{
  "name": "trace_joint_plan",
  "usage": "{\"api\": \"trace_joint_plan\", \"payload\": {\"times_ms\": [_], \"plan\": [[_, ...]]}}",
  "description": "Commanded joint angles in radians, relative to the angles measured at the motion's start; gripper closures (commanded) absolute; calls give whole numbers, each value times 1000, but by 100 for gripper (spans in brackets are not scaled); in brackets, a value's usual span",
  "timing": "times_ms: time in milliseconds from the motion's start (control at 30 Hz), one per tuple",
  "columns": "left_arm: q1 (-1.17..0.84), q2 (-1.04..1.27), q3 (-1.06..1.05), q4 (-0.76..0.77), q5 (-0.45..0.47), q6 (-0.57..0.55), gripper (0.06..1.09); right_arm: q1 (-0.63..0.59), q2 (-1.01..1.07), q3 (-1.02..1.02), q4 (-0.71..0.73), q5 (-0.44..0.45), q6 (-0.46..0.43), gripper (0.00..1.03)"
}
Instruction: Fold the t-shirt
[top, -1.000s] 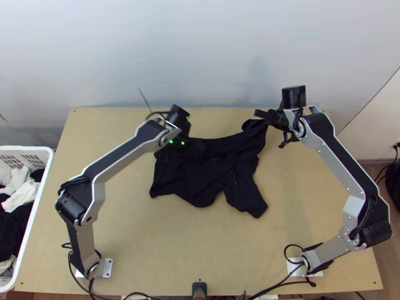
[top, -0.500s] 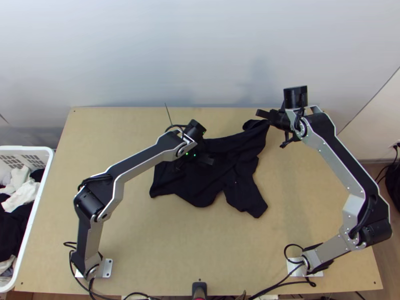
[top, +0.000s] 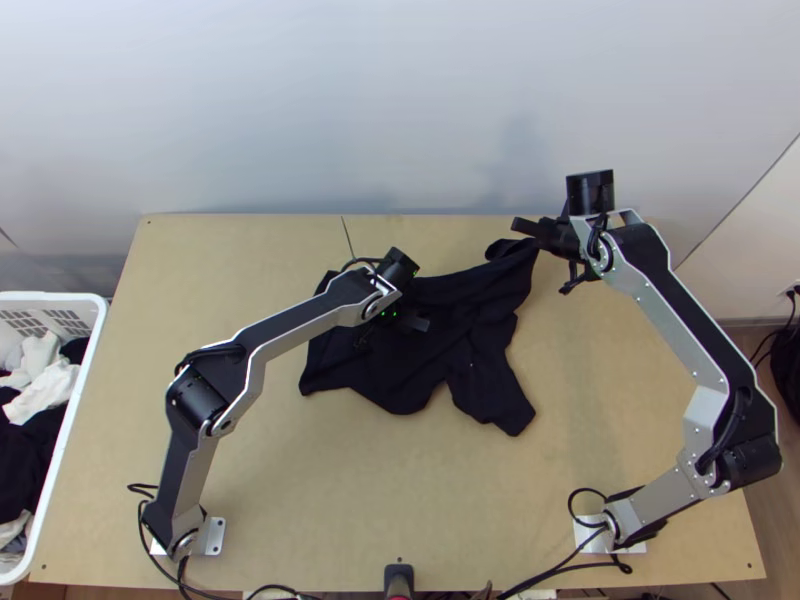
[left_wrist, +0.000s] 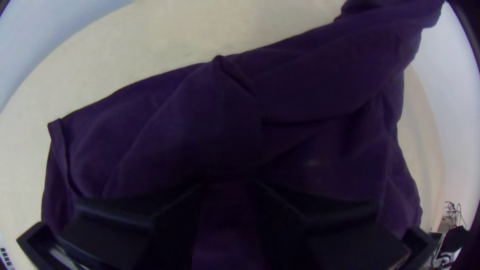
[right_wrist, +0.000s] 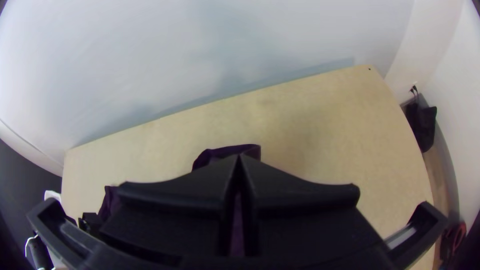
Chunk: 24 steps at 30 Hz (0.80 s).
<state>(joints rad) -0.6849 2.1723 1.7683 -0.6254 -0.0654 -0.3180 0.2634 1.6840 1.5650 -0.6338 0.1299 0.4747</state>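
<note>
A black t-shirt (top: 430, 350) lies rumpled just past the middle of a light wooden table (top: 420, 500), seen from above with 12 o'clock as the far side. Black on black makes its folds hard to read, and the silver-and-black left arm (top: 300, 330) hides part of its 10 o'clock side. One flap points to 4 o'clock, while a gathered band runs toward 1 o'clock.

There, near the table's far edge, the right gripper (top: 522, 228) has its black fingers drawn together, clamped on the end of that band, with cloth showing between them in the right wrist view. The fingers cover the exact spot they pinch.

The left gripper (top: 393, 328) is over the shirt, a little toward 11 o'clock from its middle. The left wrist view shows its fingers parted, shirt fabric visible in the gap; whether they touch it, I cannot tell.

Bare wood offers open room from 5 to 7 o'clock, between the shirt and the near edge, and again around 10 o'clock. Beside the table at 9 o'clock, a white plastic basket (top: 98, 340) of dark and pale cloths is cut off by the view's edge.
</note>
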Motion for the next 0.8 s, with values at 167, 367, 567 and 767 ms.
{"api": "trace_joint_plan", "payload": {"times_ms": [167,367,567,767], "plan": [[27,-25,34,78,-77,19,104,-13,-4,23,-14,-1,-2,100],[79,-163,125,1,-74,11,104,-13,-20,101,-38,-1,-2,100],[199,-281,310,-82,-74,-23,104,-16,-21,296,-109,34,-38,100],[263,-367,482,-108,-146,-24,105,-9,-32,489,-141,103,-113,100]]}}
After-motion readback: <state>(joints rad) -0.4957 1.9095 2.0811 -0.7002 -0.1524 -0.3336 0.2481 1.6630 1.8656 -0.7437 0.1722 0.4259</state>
